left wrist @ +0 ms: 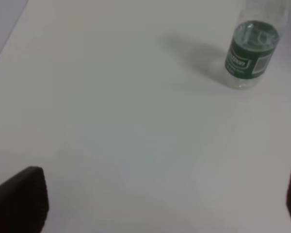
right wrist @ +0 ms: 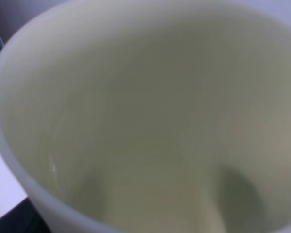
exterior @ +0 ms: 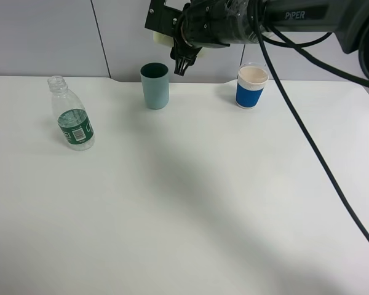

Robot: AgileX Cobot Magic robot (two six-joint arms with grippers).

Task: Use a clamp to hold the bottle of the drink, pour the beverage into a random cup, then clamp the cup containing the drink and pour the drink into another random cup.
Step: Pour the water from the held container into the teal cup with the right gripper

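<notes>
Pale yellow-green cup (right wrist: 136, 121) fills the right wrist lens, pinched tight in the right gripper (exterior: 183, 63), aloft beside the teal cup (exterior: 155, 86). White table (exterior: 203, 203), grey panelled wall (exterior: 43, 37). Count: three cups, including a blue-banded white cup (exterior: 252, 87); one uncapped bottle (exterior: 72, 117), standing far left. Left gripper (left wrist: 160, 199) gapes wide, holding nothing.

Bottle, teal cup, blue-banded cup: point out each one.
bottle (exterior: 75, 128): exterior high view, green label.
teal cup (exterior: 155, 93): exterior high view, outer wall.
blue-banded cup (exterior: 251, 96): exterior high view, blue band.
</notes>
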